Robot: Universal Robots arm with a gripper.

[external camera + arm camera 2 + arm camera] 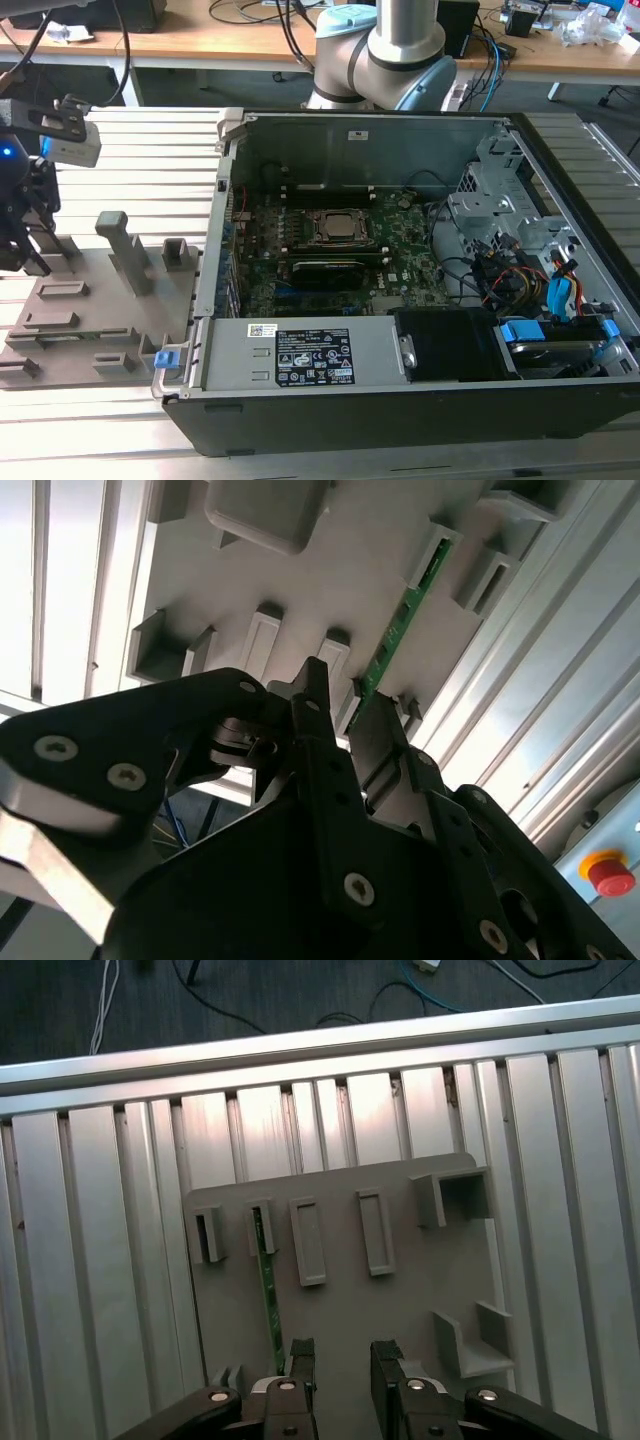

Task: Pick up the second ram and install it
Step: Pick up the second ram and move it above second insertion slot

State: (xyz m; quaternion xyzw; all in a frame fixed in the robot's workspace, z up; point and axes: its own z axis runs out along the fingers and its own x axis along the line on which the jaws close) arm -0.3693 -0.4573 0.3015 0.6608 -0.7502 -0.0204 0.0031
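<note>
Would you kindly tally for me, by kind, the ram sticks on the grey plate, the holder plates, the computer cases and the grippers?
Grey holder plate: 1
Green ram stick, upright on it: 1
Open computer case: 1
Gripper, open: 1
Total: 4

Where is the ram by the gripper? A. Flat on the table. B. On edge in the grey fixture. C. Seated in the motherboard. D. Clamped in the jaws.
B: the ram stands on edge in a slot of the fixture, beside the open gripper, not between its jaws.
</note>
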